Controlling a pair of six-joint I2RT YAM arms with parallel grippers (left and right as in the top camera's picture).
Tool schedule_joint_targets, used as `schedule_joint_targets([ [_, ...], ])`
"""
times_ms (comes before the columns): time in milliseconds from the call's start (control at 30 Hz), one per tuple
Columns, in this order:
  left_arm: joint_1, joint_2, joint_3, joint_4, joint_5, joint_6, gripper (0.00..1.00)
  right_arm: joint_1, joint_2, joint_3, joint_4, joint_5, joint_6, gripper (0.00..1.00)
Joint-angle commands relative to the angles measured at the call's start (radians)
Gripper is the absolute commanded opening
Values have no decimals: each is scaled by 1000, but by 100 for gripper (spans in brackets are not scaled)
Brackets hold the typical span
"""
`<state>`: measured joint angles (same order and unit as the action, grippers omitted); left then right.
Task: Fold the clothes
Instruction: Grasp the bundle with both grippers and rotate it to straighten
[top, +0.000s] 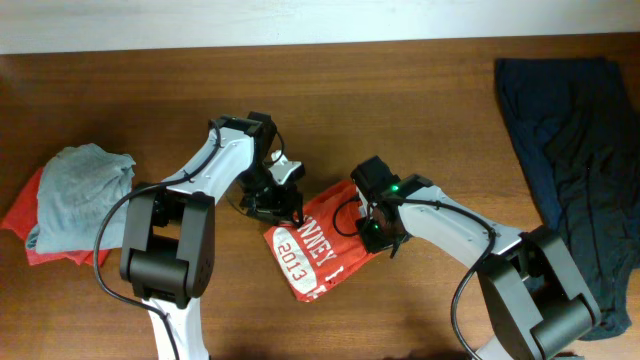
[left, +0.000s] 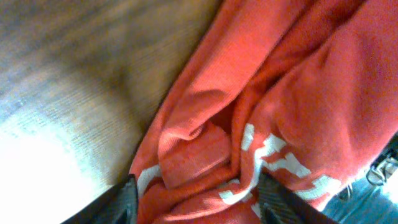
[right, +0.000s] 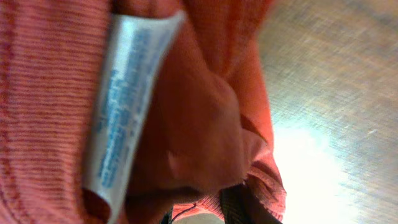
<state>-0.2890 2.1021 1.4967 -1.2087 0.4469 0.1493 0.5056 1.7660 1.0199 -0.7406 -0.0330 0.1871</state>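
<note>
Nearest the arms' bases, bare brown wooden table (top: 420, 100) is showing, its grain glaring under the light. At the table's middle the orange-red T-shirt (top: 315, 245) is lying as a crumpled, partly folded bundle with its white print facing up. Its long axis is running diagonally, from the end bearing 2013 near the front-left up to the far right. The left gripper (top: 275, 200) is hovering at the bundle's far-left edge, its jaws standing apart over the cloth and pinching nothing. The right gripper (top: 375, 230) is pressing into the right side; its camera is filling with fabric and a white label (right: 124, 106), so its hold cannot be told. Farther out, a grey shirt (top: 80, 190) is resting at the left and a navy garment (top: 570, 150) at the right. Beyond runs a pale strip (top: 300, 20), possibly a wall.
</note>
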Motion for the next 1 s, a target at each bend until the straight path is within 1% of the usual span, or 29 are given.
schedule_joint_targets([
  [0, -4, 13, 7, -36, -13, -2, 56, 3, -17, 0, 38, 100, 1, 32],
  [133, -4, 13, 7, -75, -45, -6, 45, 3, -17, 36, 45, 149, -6, 34],
  [200, -4, 13, 7, -91, -52, -6, 39, 3, -17, 79, 46, 180, -19, 38],
  [233, -4, 13, 7, -94, -52, -10, 38, 3, -17, 88, 46, 180, -29, 37],
  [300, -4, 13, 7, -97, -80, -59, 36, 3, -17, 133, 45, 180, -57, 38],
  [367, -4, 13, 6, -98, -108, -85, 36, 3, -17, 170, 46, 180, -60, 40],
  [567, -6, 13, 6, -106, -108, -85, 36, 3, -17, 255, 32, 180, -60, 41],
  [633, -8, 13, 6, -113, -108, -85, 36, 3, -17, 276, 2, 182, -79, 41],
  [767, -8, 13, 6, -106, -126, -85, 36, 3, -17, 340, -193, 180, -74, 41],
  [800, -8, 13, 6, -106, -130, -85, 36, 3, -17, 346, -282, 177, -74, 41],
  [867, -8, 13, 6, -105, -130, -85, 37, 3, -16, 343, -332, 156, -74, 41],
  [933, -8, 13, 6, -106, -130, -85, 37, 3, -12, 328, -365, 86, -75, 46],
  [967, -8, 13, 6, -107, -129, -85, 37, 3, -11, 314, -364, 67, -75, 46],
])
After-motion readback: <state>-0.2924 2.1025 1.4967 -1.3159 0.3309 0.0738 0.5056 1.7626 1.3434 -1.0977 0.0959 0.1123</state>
